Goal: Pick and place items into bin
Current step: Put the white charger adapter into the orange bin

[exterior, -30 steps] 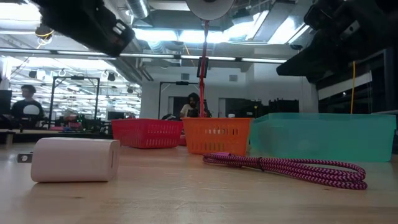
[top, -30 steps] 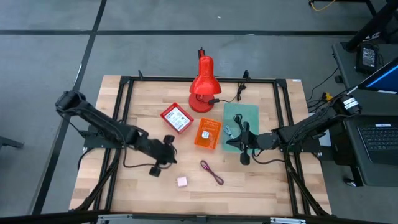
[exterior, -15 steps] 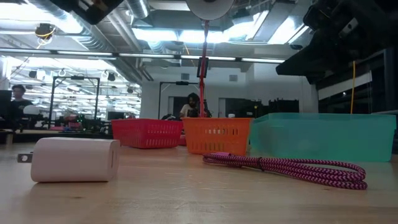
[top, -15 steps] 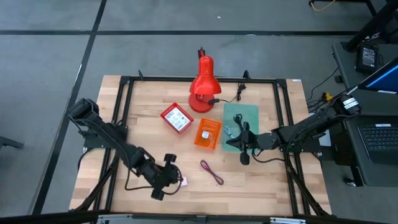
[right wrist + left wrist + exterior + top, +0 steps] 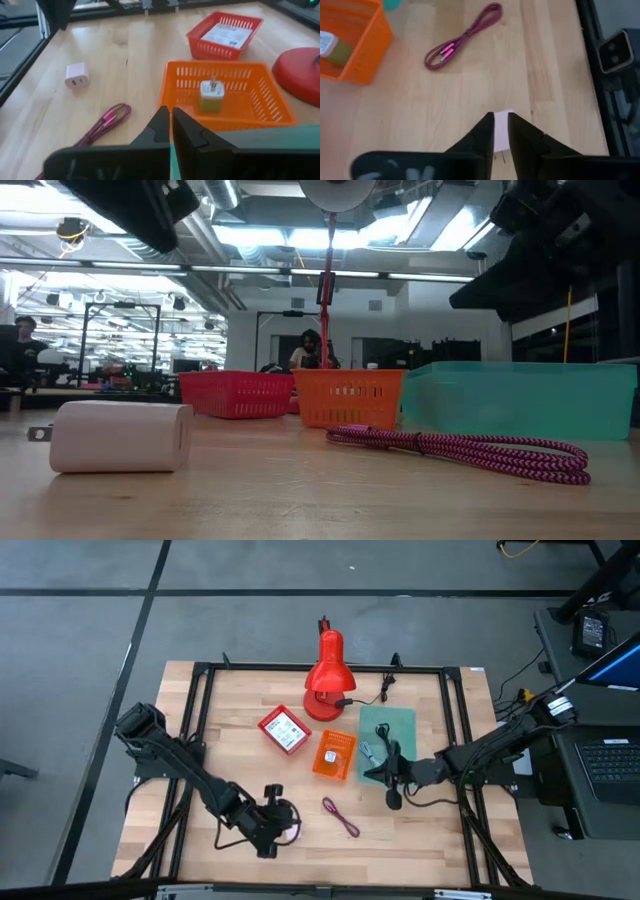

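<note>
Wooden table [image 5: 420, 830] has open room along its near edge. Left gripper [image 5: 500, 131] hangs over the pink charger [image 5: 501, 135], fingers slightly parted well above it, no grip visible. Right gripper [image 5: 171, 121], closed and empty, sits over the teal bin [image 5: 400, 725]. The right wrist view shows the plug [image 5: 212, 96] in the orange basket [image 5: 250, 107]; red basket's [image 5: 225, 34] card [image 5: 227, 33] print is unreadable. Magenta cord [image 5: 340, 816] lies beside.

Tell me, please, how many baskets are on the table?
3: a red basket beside the lamp, an orange basket in the middle, and a teal bin to its right. None seems hidden.
</note>
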